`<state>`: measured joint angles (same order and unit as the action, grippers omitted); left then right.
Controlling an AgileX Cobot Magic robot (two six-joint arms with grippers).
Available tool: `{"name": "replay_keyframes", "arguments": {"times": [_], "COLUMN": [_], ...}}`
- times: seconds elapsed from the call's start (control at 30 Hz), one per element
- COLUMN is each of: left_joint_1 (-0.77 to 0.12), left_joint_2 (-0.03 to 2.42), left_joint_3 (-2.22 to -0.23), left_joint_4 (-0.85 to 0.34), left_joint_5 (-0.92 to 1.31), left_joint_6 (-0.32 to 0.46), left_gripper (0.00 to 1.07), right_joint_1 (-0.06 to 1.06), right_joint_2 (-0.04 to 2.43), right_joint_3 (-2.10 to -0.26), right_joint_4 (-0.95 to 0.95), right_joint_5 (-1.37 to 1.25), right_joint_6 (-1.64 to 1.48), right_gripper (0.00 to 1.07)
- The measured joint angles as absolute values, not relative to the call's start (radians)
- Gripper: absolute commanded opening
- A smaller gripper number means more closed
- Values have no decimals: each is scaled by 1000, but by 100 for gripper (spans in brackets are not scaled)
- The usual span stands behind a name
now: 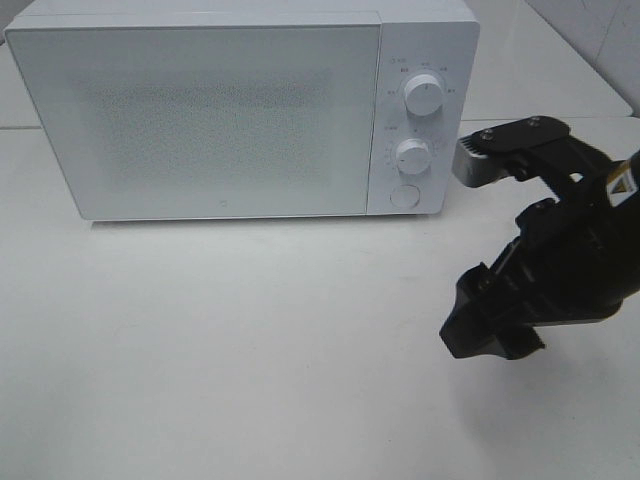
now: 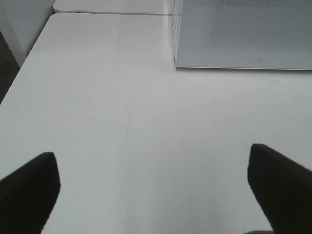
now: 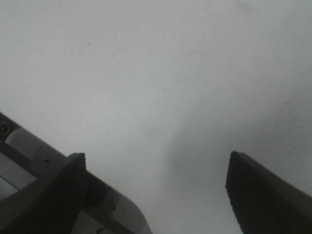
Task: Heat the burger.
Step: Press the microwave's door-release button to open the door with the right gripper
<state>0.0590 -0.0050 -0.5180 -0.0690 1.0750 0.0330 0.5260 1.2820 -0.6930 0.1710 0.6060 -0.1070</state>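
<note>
White microwave (image 1: 200, 110), door shut, is set on a table (image 1: 250, 350), with the right gripper (image 3: 156, 161) held open, empty, beside its right end and the left gripper (image 2: 151, 156) open before it.

Smooth matt white table (image 1: 250, 350), glossy white microwave (image 1: 425, 40), speckled frosted door (image 1: 200, 110), matt black right pincer (image 3: 155, 185)
</note>
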Motion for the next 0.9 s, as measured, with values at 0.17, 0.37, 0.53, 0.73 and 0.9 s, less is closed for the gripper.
{"name": "replay_keyframes", "arguments": {"times": [0.17,0.37,0.53,0.73,0.9], "left_joint_1": [59,59,59,59,59], "left_joint_2": [-5,-5,-5,-5,-5], "left_joint_3": [-518,-518,-518,-518,-518], "left_joint_4": [-69,-69,-69,-69,-69], "left_joint_5": [1075,1075,1075,1075,1075], "left_joint_6": [33,33,33,33,33], "left_gripper": [100,100,100,100,100], "right_joint_1": [526,526,526,474,356], "right_joint_2": [1168,1018,880,682,558], "right_joint_3": [-721,-722,-722,-722,-722], "right_joint_4": [155,151,151,150,147], "right_joint_5": [747,886,965,1021,1038], "right_joint_6": [-108,-108,-108,-108,-108], "right_gripper": [76,76,76,76,76]}}
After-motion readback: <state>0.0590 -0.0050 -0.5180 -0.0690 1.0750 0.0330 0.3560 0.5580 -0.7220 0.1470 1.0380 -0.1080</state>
